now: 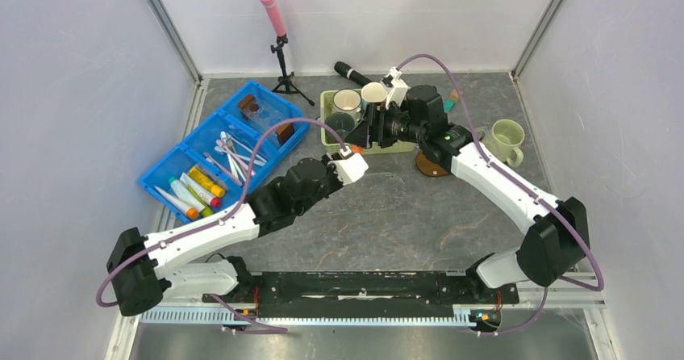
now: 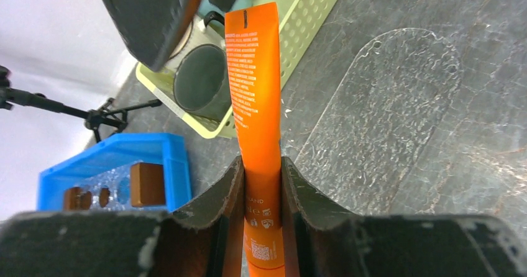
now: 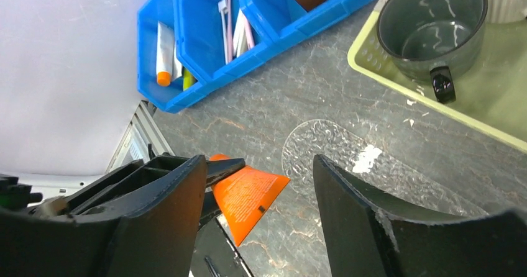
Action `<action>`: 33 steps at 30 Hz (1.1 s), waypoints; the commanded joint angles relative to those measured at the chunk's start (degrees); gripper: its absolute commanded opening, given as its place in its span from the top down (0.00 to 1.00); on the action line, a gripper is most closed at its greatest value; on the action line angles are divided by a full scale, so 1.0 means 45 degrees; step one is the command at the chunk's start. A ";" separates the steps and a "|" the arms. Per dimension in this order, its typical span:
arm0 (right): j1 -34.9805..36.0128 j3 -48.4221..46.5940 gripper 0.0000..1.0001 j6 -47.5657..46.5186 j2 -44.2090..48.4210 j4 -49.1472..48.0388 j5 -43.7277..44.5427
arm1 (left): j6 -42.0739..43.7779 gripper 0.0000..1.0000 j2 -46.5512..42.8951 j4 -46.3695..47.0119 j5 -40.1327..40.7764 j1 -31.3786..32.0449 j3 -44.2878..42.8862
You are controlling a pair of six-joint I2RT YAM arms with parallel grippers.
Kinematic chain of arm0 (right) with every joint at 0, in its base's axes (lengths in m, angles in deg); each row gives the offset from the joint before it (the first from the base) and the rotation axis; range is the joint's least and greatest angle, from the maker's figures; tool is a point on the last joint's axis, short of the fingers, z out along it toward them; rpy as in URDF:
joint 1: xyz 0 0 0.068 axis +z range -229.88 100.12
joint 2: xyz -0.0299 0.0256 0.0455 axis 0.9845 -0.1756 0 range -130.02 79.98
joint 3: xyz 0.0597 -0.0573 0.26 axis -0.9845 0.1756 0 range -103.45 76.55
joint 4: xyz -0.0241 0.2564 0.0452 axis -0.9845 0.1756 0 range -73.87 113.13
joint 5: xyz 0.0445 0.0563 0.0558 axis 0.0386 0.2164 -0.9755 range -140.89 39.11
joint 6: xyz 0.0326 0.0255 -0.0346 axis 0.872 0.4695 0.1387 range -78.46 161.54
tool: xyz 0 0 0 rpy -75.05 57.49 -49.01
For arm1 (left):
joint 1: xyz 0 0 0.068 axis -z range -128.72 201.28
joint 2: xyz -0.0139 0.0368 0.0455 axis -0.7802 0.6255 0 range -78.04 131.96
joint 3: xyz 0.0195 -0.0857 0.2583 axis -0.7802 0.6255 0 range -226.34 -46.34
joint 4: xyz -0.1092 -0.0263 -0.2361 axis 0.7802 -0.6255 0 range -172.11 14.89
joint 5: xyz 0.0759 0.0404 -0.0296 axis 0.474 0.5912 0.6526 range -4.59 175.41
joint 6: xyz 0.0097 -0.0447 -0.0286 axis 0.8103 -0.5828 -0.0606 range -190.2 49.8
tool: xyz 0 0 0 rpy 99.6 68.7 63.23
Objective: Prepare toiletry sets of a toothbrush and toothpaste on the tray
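Here, left tool (image 2: 262, 168), reaching forward, clamps orange toothpaste (image 2: 253, 72); right tool (image 3: 258, 168) gapes.

Orange toothpaste tube (image 2: 255, 90): column of tiny white print, too small to read; QR code and small icons near lower end

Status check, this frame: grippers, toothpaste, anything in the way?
Left gripper shut on orange toothpaste tube. Right gripper open, close to tube's flat end. Green basket right beside tube; brown tray partly under right arm.
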 commanded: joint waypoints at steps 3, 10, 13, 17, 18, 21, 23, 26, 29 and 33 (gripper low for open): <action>0.0027 -0.0563 0.33 -0.0015 -0.0448 0.0892 -0.0422 | 0.1808 0.84 0.0235 0.1858 0.1608 0.0767 -0.0196; 0.0026 -0.0543 0.41 0.0210 -0.0497 0.1020 -0.0934 | 0.2656 0.84 0.0609 0.2585 0.2448 0.1291 0.0009; 0.0027 -0.0547 0.49 0.0274 -0.0532 0.1025 -0.1128 | 0.2971 0.84 0.0801 0.2787 0.2688 0.1430 0.0031; 0.0026 -0.0564 0.68 0.0325 -0.0544 0.1007 -0.1435 | 0.3282 0.84 0.1027 0.3144 0.3011 0.1638 0.0146; 0.0025 -0.0544 0.73 0.0332 -0.0511 0.0990 -0.1434 | 0.3326 0.84 0.1049 0.3152 0.3048 0.1672 0.0148; 0.0016 -0.0521 0.89 0.0258 -0.0394 0.0951 -0.1404 | 0.3363 0.82 0.1142 0.3152 0.3162 0.1762 0.0168; 0.0026 -0.0505 1.00 0.0177 -0.0315 0.0944 -0.1338 | 0.3345 0.79 0.1147 0.3152 0.3222 0.1833 0.0221; 0.0033 -0.0504 1.00 0.0034 -0.0218 0.0931 -0.1249 | 0.3267 0.70 0.1189 0.3152 0.3251 0.1857 0.0314; 0.0006 -0.0504 1.00 -0.0167 -0.0169 0.0942 -0.1079 | 0.3257 0.56 0.1263 0.3273 0.3324 0.1846 0.0360; 0.0006 -0.0524 1.00 -0.0436 -0.0109 0.0972 -0.0865 | 0.3154 0.34 0.1323 0.3463 0.3378 0.1856 0.0402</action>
